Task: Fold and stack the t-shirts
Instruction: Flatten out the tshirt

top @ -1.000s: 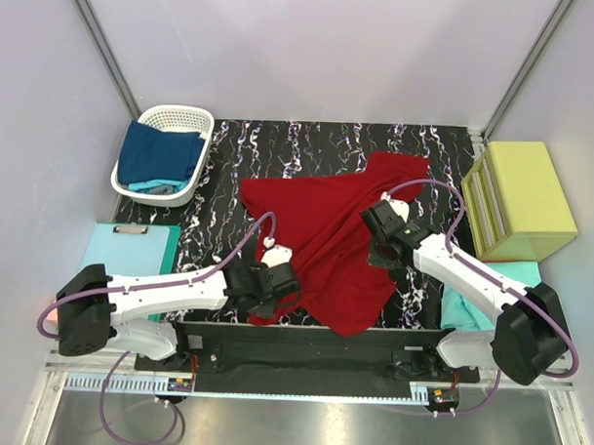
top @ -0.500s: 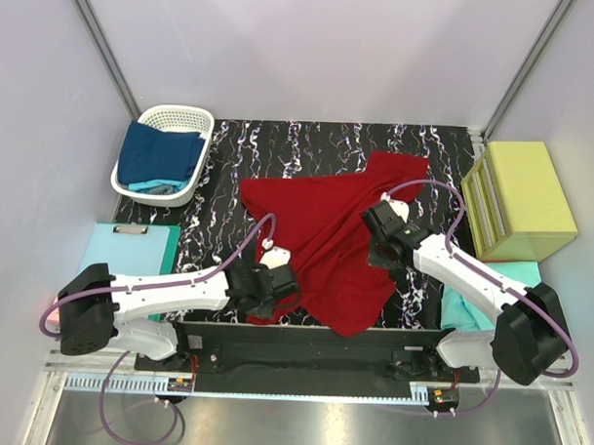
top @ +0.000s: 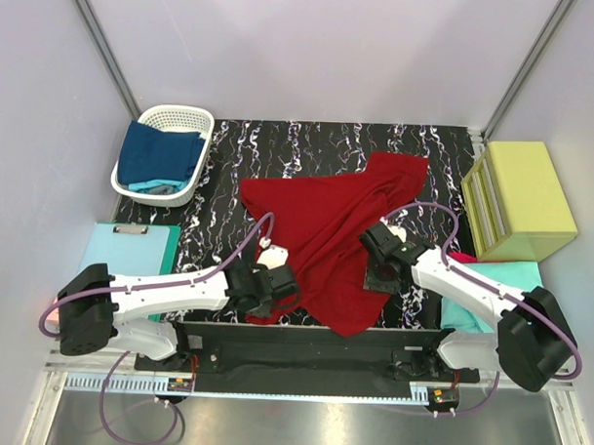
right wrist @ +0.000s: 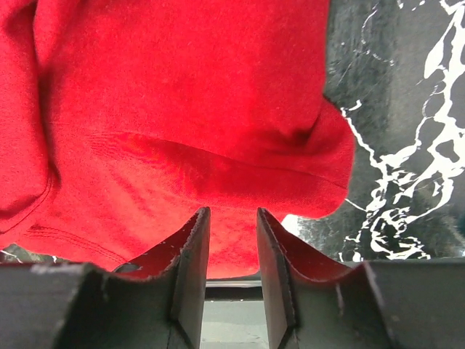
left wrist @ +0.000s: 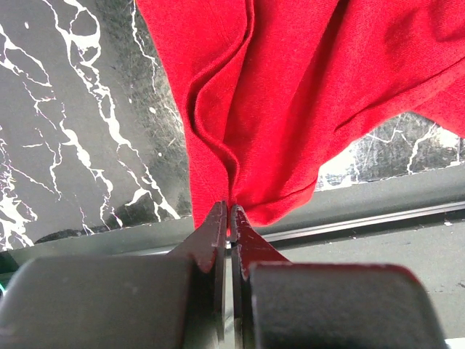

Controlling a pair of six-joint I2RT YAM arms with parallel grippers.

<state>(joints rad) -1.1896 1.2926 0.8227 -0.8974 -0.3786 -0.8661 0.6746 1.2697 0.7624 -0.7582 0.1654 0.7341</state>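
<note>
Black marble mat [top: 309, 145] under me, red shirt [top: 321, 238] sprawled across its middle. My left gripper [left wrist: 229, 222] pinches the hem at the mat's near edge. My right gripper [right wrist: 231, 225] hangs part-open over cloth, holding nothing. Pulling one-sided could bunch it, and that thin pinch might slip.

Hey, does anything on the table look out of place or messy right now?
The red shirt lies askew and rumpled. One corner spills past the table at its near edge, close to where the left gripper pinches a bunched fold.
</note>
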